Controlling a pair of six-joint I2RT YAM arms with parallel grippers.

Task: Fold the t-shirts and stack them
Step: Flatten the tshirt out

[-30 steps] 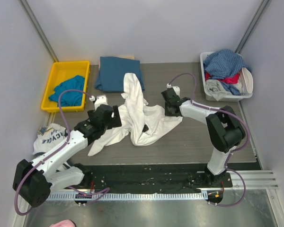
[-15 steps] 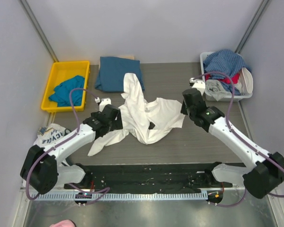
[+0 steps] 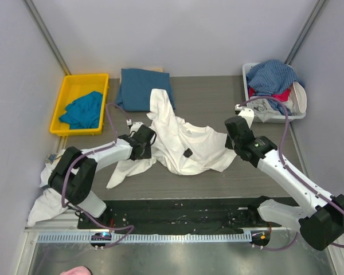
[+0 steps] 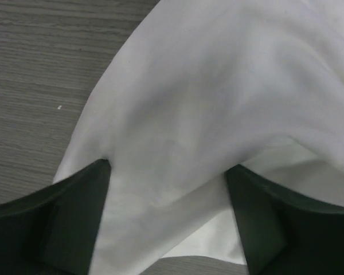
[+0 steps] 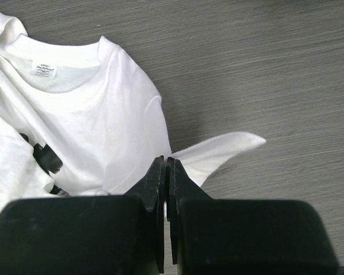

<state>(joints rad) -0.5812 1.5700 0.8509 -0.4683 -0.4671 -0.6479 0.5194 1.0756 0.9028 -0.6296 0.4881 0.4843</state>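
From above, the white t-shirt [image 3: 183, 143] is lying crumpled mid-tabletop [image 3: 218, 94], the folded dark blue t-shirt [image 3: 142, 87] resting near the far edge. The left claw [image 3: 144, 139] is pressing into the white shirt's left side.

In the left wrist view its fingers [image 4: 74, 220] are standing spread, straddling a fabric fold.

In the right wrist view the right claw [image 5: 166, 189] is clenched on the hem beside a sleeve [image 5: 218, 152]. Pulling now could bunch the cloth if the left claw misses.
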